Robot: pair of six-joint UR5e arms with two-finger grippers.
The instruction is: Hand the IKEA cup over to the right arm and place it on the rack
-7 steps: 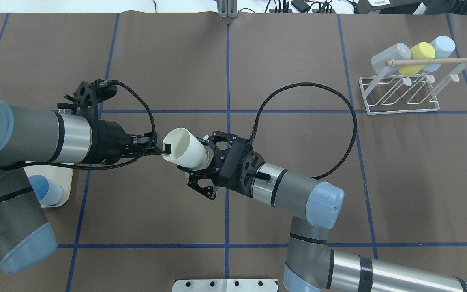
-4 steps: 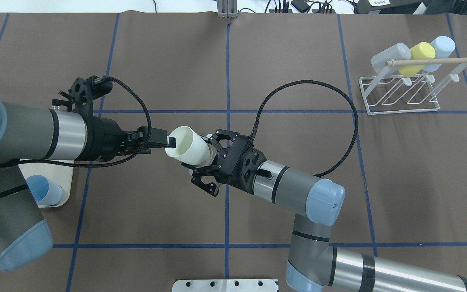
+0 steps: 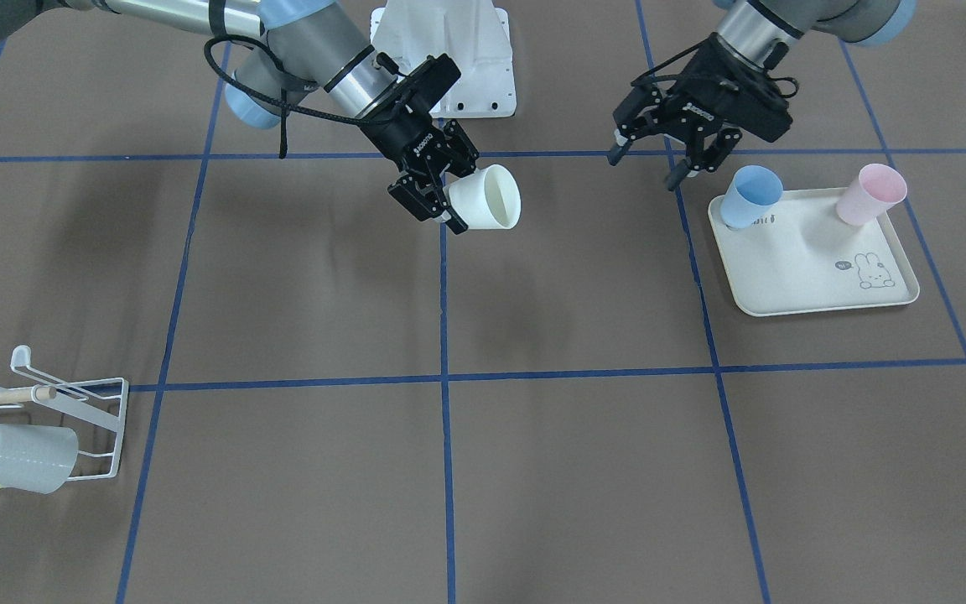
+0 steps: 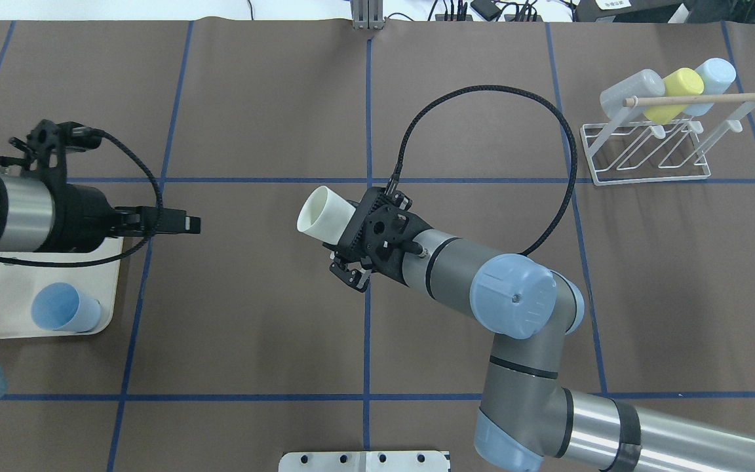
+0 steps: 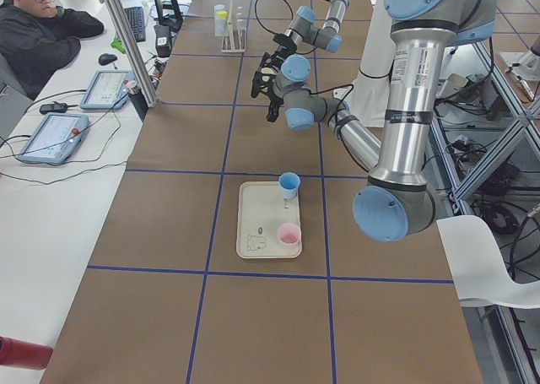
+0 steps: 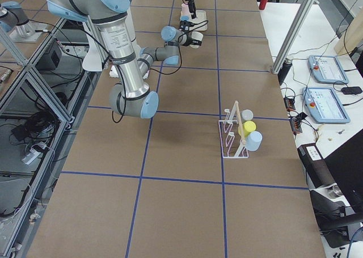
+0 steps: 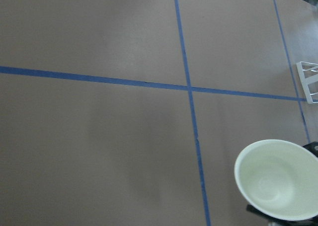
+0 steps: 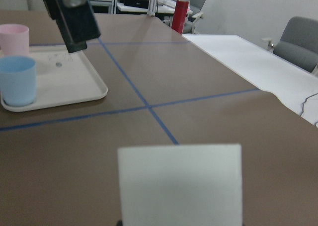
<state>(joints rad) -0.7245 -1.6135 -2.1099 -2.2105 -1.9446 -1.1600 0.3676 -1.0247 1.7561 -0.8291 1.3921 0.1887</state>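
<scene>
Long brown table seen from its end, with two arms over it.

The near left arm (image 5: 413,72) stands tall at 3 o'clock. Its forearm stretches in toward the middle, where the left gripper (image 5: 268,87) hangs above the table, at 12 o'clock from a cream tray (image 5: 253,242). On the tray, a blue cup (image 5: 288,184) stands at the 1 o'clock corner and a pink cup (image 5: 289,234) at the 4 o'clock side, apart from each other. The far right arm (image 5: 305,18) shows small at 12 o'clock, with the rack (image 5: 234,38), cups on it, at 11 o'clock. A seated person (image 5: 38,29) is at 10 o'clock by a white side table (image 5: 42,232) bearing a tablet (image 5: 105,89) and a second tablet (image 5: 51,136). A red bottle (image 5: 21,352) stands at 7 o'clock, and the robot's white base (image 5: 485,266) stands at 4 o'clock.
</scene>
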